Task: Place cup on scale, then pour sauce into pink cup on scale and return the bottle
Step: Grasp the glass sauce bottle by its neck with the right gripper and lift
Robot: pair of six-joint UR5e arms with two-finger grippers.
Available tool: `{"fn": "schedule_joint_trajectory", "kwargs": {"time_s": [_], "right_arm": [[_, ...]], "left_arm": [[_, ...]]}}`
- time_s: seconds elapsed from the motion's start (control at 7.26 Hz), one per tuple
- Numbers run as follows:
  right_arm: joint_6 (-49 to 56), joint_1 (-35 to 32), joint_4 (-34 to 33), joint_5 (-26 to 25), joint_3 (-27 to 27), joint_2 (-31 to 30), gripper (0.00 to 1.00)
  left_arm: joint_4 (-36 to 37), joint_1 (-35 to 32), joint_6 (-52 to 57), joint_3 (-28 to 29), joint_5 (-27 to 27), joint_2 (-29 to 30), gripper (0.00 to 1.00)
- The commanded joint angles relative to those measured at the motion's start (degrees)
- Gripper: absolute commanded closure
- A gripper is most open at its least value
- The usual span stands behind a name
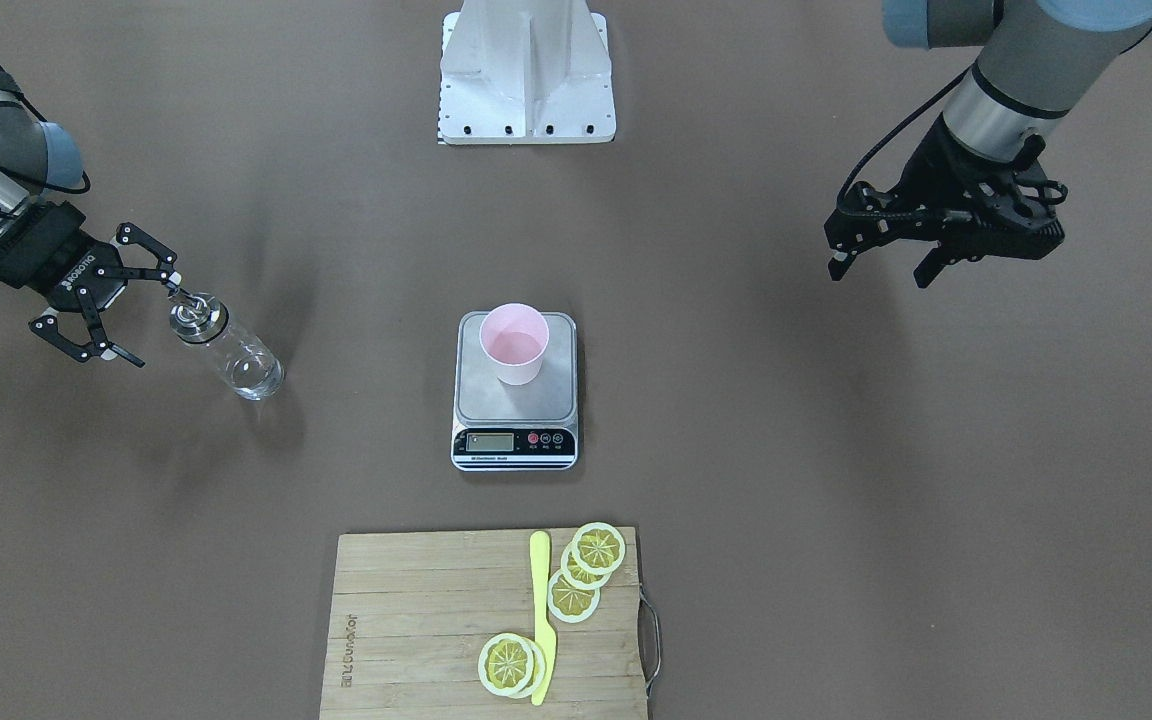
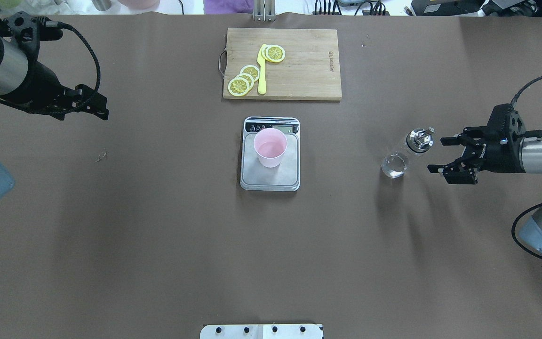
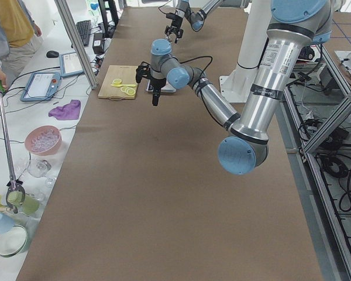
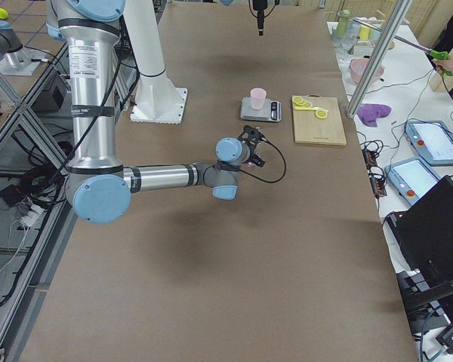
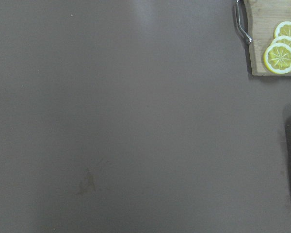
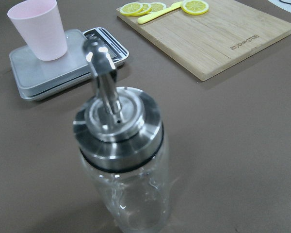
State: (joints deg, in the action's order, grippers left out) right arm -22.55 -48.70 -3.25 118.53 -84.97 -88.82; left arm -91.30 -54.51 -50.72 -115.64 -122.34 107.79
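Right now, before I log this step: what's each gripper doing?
Left gripper: open, empty.
Right gripper: open, beside the top of the bottle, not holding it.

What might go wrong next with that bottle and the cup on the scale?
1. The right gripper is open close beside the top of the tall, slim bottle, which stands upright on the table. A nudge up there, or a grasp on the smooth metal collar, may tip it or let it slip.
2. The cup on the scale has a small opening, so a pour slightly off target may spill onto the platform and buttons.
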Motion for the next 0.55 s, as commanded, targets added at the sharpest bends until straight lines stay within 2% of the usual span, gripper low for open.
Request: {"fn": "schedule_joint_trajectory", "kwargs": {"time_s": [0.0, 0.14, 0.41], "right_arm": [[-2.1, 3.1, 13.3, -7.9, 8.3, 4.0, 0.14], [-2.2, 4.9, 17.8, -9.4, 10.8, 4.2, 0.14], [-2.2, 5.5, 21.4, -10.2, 11.9, 4.5, 0.15]], "left_arm": [[0.2, -0.2, 0.0, -0.5, 0.0, 0.0, 0.03], [1.3, -0.2, 0.0, -0.9, 0.0, 0.2, 0.03], [4.6, -0.1, 0.0, -1.6, 0.0, 1.4, 0.03]]}}
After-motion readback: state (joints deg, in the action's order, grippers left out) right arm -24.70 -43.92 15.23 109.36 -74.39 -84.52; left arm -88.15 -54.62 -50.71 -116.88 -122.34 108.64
